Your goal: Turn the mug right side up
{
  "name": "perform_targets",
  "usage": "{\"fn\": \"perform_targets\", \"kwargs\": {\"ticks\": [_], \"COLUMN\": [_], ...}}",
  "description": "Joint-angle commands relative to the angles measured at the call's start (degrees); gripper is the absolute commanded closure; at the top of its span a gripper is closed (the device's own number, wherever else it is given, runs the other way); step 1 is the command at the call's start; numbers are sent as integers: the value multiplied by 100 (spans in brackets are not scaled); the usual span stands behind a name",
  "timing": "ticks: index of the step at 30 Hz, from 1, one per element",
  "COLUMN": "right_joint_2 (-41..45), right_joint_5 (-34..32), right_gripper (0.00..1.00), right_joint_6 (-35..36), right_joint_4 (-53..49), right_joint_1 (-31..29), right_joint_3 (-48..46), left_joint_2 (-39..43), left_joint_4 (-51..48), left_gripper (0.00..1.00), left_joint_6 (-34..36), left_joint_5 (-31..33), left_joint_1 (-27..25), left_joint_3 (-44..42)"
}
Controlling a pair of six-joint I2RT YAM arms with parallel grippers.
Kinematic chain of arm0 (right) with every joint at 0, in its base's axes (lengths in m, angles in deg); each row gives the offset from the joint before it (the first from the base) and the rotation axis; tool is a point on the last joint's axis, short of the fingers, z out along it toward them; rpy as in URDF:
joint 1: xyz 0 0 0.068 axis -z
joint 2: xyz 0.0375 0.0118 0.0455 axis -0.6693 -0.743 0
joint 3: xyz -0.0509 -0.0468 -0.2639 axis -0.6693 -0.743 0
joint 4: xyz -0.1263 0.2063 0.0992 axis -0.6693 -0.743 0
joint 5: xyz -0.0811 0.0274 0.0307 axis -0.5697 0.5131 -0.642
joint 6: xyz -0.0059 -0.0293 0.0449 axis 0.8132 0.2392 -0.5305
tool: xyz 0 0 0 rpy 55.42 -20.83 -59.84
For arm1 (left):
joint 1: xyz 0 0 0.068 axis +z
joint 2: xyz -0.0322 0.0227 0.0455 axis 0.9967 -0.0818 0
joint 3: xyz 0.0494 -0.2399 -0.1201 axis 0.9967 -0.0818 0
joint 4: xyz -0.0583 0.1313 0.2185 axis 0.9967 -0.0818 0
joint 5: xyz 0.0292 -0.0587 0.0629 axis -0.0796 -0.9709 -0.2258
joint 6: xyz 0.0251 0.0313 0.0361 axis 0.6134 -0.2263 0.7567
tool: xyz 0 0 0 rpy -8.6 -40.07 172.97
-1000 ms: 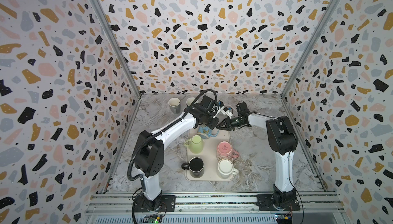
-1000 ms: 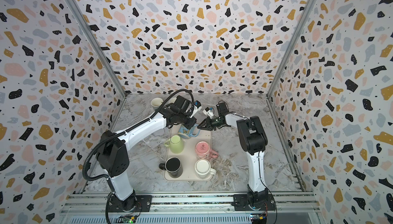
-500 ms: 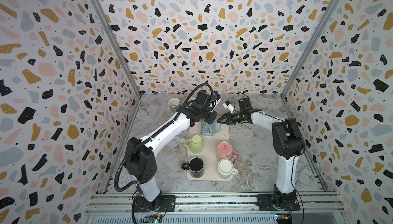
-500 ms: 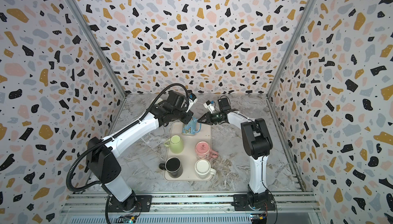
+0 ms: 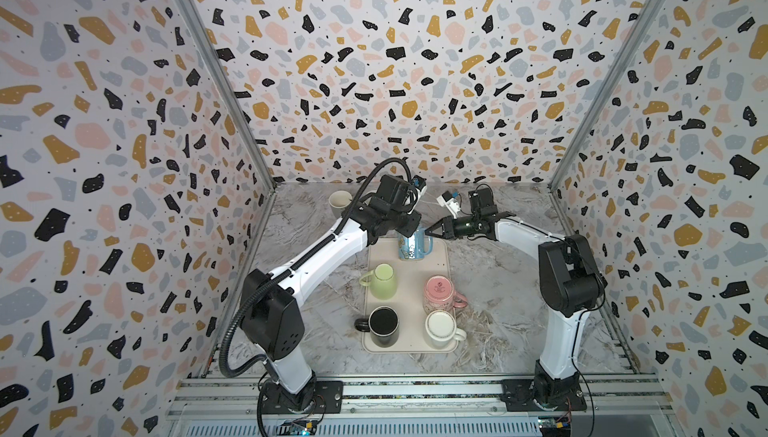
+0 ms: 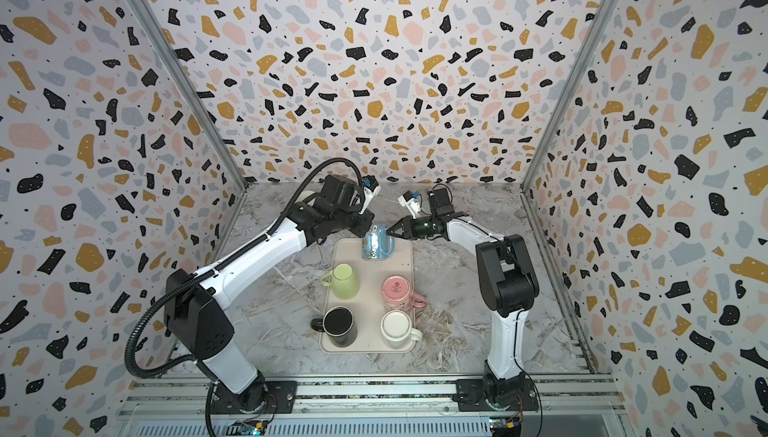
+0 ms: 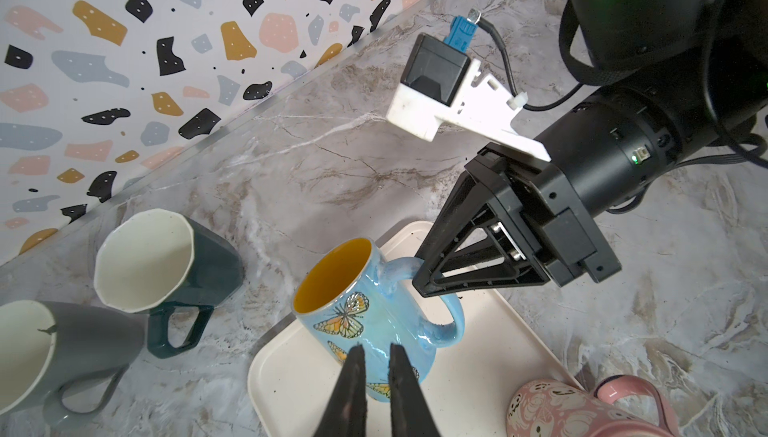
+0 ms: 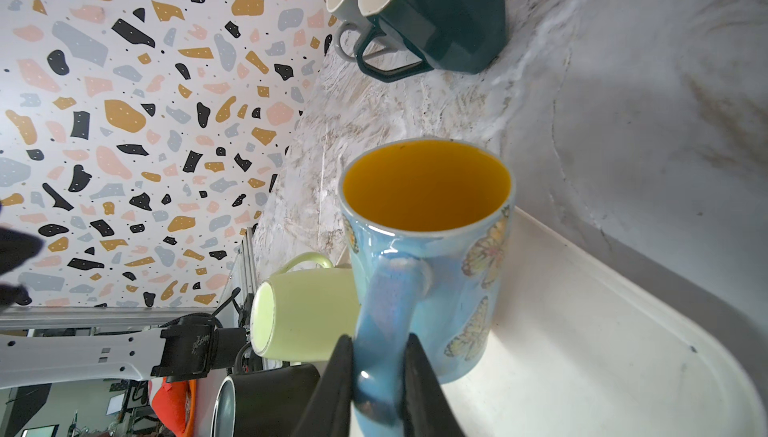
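The mug (image 5: 413, 244) (image 6: 377, 243) is light blue with butterflies and a yellow inside. It is held mouth-up in the air above the far end of the cream tray (image 5: 411, 289), slightly tilted in the left wrist view (image 7: 365, 318). My right gripper (image 5: 430, 232) (image 8: 378, 339) is shut on the mug's handle (image 8: 384, 310) from the right. My left gripper (image 5: 409, 229) (image 7: 376, 347) hovers just over the mug's left side. Its jaws are shut with only a thin slit between them and hold nothing.
On the same tray are a green mug (image 5: 382, 281), a black mug (image 5: 383, 325), a white mug (image 5: 440, 327) and a pink mug (image 5: 440, 295) standing base-up. A dark teal mug (image 7: 166, 264) and a grey mug (image 7: 62, 356) stand by the back wall.
Both wrists have risen and moved toward the back wall. The blue mug is now in the air above the tray's far end, its handle still gripped.
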Motion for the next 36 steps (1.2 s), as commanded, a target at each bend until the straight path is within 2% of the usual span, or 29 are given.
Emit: {"fn": "perform_targets", "kwargs": {"ticks": [1, 15, 21, 36], "right_joint_2": [390, 711, 750, 625], "right_joint_5": [182, -35, -562, -1242], "right_gripper": [100, 100, 100, 100], "right_joint_6": [120, 661, 1166, 1580], "right_joint_4": [372, 448, 40, -488], "right_joint_1": [-37, -178, -310, -340], "right_joint_3": [-64, -810, -840, -911], "left_joint_2": [160, -53, -61, -16], "left_joint_4": [205, 280, 287, 344], "left_gripper": [86, 87, 87, 87], "left_joint_6": [-72, -254, -272, -289], "left_joint_5": [22, -303, -325, -330], "left_joint_1": [42, 44, 42, 42], "left_joint_3": [-4, -127, -144, -294]}}
